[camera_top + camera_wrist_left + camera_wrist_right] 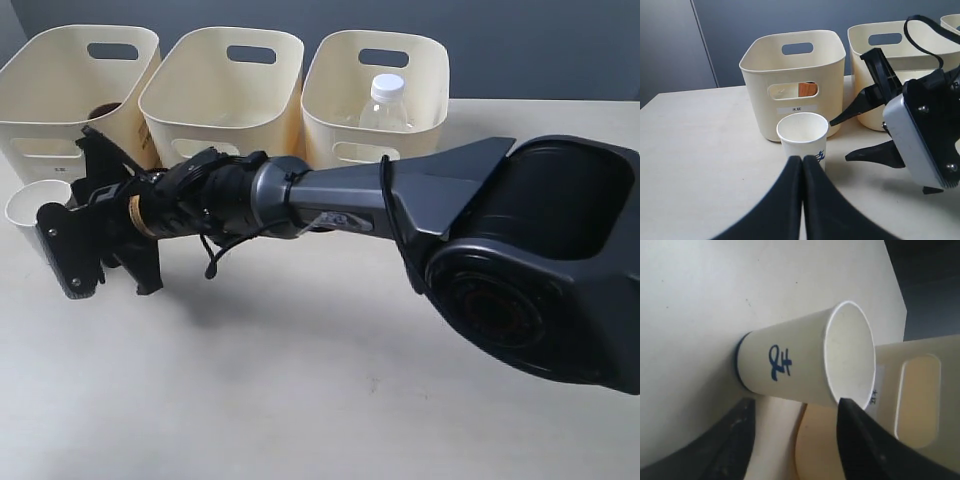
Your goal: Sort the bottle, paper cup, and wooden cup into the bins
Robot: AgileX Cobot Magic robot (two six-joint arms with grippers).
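Note:
The white paper cup (pixel 28 208) (pixel 803 135) (pixel 800 367) stands upright on the table in front of the left bin (pixel 60 70) (pixel 795 75). My right gripper (pixel 78 190) (pixel 840 141) (pixel 795 402) reaches across to it. Its jaws are open, with the fingertips just beside the cup and not touching it. In the left wrist view my left gripper (pixel 803 160) is shut and empty, well back from the cup. The clear bottle (pixel 386 105) stands in the right bin (pixel 340 100). The brown wooden cup (pixel 103 108) (pixel 808 90) sits in the left bin.
The middle bin (pixel 215 80) (pixel 900 55) stands between the other two at the back of the cream table (pixel 300 400). My right arm (pixel 400 195) stretches across the table in front of the bins. A grey wall lies behind.

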